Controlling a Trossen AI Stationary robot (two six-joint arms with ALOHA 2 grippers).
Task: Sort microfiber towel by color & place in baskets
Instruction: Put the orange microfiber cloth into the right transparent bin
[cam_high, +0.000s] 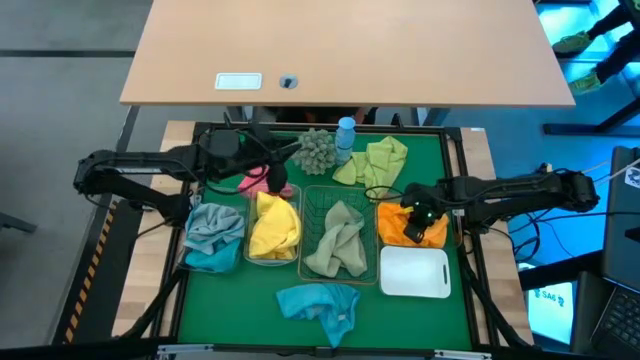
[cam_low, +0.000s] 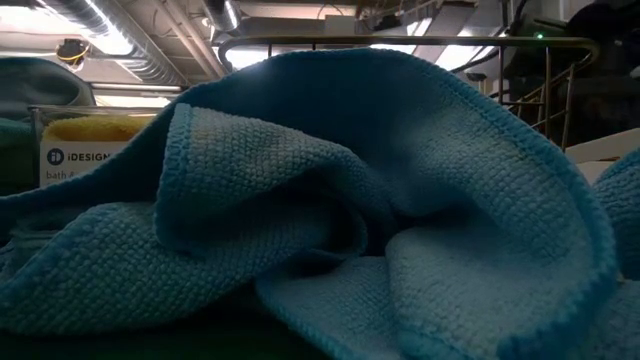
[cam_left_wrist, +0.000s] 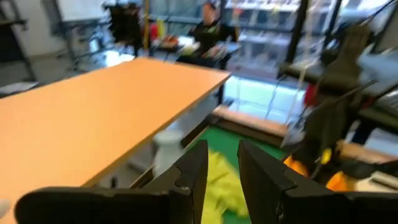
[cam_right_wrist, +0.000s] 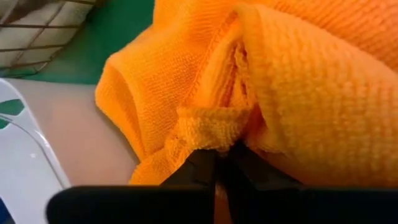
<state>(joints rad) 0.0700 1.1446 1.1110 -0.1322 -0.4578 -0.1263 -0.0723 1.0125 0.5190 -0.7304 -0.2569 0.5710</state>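
Green felt (cam_high: 200, 300) covers my table, with a bare tan desk (cam_high: 340, 50) beyond its far edge. My right arm stretches in from 3 o'clock, elbow out over the table's side, wrist tipped down. My right gripper (cam_right_wrist: 219, 163) has its fingers pinched shut on a fold of the orange towel (cam_right_wrist: 298, 93), which sits bunched in the clear bin (cam_high: 383, 215) just right of center. My left arm comes in from 9 o'clock, forearm level and wrist raised; my left gripper (cam_left_wrist: 221, 171) hangs at about 11 o'clock over the pink towel (cam_high: 262, 182), fingers slightly apart and holding nothing.

4 bins stand in a row across the middle, nearly edge to edge: grey and teal towels (cam_high: 212, 235), a yellow towel (cam_high: 272, 228), a sage towel in the dark wire basket (cam_high: 338, 270), then my orange one. Right at 6 o'clock from the orange bin, the white cutting board (cam_high: 415, 272) lies. Open felt lies along the near edge, apart from a blue towel (cam_high: 320, 305) at 6 o'clock that fills the low view. A lime-green towel (cam_high: 375, 162) lies at 12 o'clock beside a spiky ball (cam_high: 316, 150) and a blue bottle (cam_high: 345, 135).

On the yellow towel's bin a label (cam_low: 75, 160) reads "iDESIGN" and "bath"; the rest is hidden.
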